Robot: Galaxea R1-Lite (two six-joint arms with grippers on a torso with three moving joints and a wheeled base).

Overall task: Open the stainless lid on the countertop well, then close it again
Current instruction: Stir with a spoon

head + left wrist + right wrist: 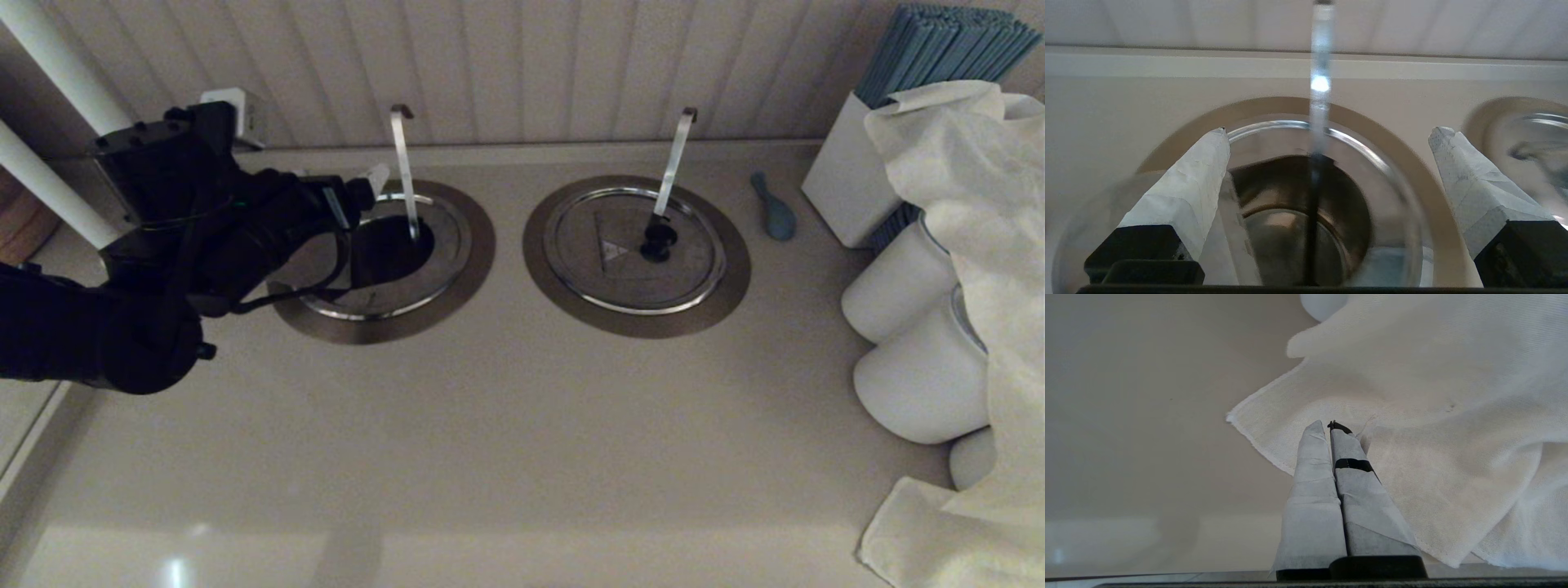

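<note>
The countertop well (480, 245) at the left stands partly uncovered, and its dark hole (390, 249) shows. The stainless lid's (445, 237) far part still lies flat. In the left wrist view its raised half (1231, 230) shows edge-on beside one finger. Its black knob is hidden behind my arm. The hooked ladle handle (402, 159) rises from the hole. My left gripper (363, 192) hovers at the well's left rim, open, its wrapped fingers (1204, 171) wide apart with the hole (1290, 212) between them. My right gripper (1329, 425) is shut, empty, above a white cloth (1433, 437).
The twin lid (635, 245) with black knob and rightward-slanting handle (674, 159) lies closed to the right. A blue spoon (774, 211), a white box of blue straws (853, 175), white jars (918, 376) and a draped cloth (980, 204) crowd the right side. The wall runs behind.
</note>
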